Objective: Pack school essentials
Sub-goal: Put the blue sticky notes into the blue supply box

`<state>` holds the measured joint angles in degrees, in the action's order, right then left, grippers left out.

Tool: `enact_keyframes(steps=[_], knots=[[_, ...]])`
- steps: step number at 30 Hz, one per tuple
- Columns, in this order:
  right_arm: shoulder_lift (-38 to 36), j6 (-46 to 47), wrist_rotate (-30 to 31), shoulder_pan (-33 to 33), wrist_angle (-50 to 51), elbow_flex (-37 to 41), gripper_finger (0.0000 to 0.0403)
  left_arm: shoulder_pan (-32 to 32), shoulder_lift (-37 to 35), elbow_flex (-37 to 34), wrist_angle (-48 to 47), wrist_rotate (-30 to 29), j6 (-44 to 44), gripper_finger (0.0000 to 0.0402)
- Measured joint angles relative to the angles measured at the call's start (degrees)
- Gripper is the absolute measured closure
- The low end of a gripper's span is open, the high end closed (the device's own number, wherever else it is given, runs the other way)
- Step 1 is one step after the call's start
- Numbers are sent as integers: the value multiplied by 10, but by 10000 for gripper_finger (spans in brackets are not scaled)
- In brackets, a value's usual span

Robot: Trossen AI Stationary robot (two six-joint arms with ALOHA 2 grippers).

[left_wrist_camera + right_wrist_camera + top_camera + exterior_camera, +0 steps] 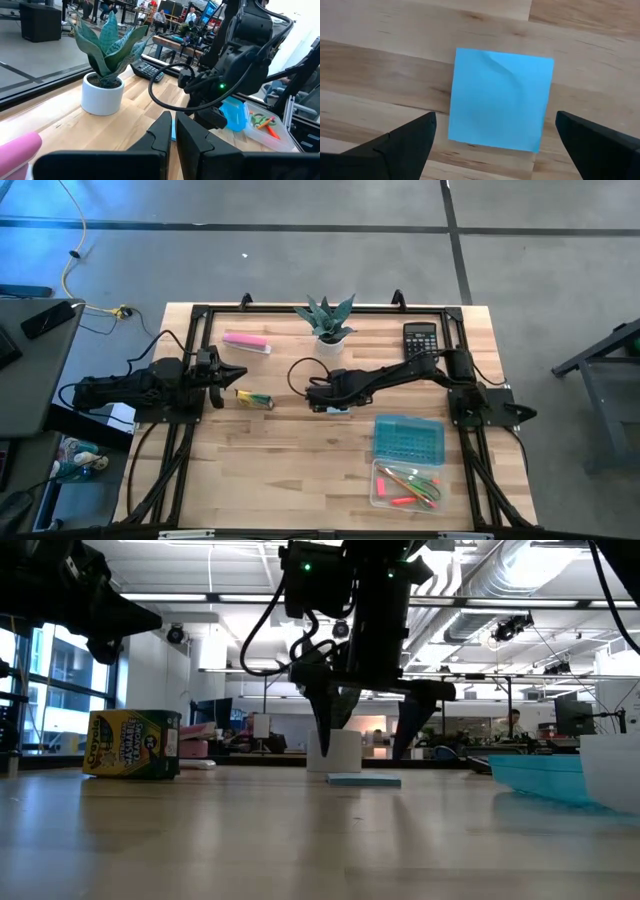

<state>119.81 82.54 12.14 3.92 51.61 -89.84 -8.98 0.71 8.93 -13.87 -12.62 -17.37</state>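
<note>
Notepad: light blue, square, flat on the table, faintly creased; we see right gripper wide open above it, empty.

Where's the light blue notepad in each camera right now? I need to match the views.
High view: mostly hidden under the right gripper at table centre.
Low view: notepad flat on the table, below the gripper.
Left wrist view: a blue sliver beyond the fingers.
Right wrist view: centre, between open fingers.
Shared landmark: the right gripper.
</note>
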Motion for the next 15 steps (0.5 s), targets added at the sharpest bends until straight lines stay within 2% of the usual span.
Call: enact_keyframes(steps=[9, 15], knots=[[0, 1, 14, 0, -7, 5, 2, 0, 0, 0, 0, 0, 0, 387], [-1, 14, 10, 2, -82, 50, 3, 0, 0, 0, 0, 0, 0, 385]])
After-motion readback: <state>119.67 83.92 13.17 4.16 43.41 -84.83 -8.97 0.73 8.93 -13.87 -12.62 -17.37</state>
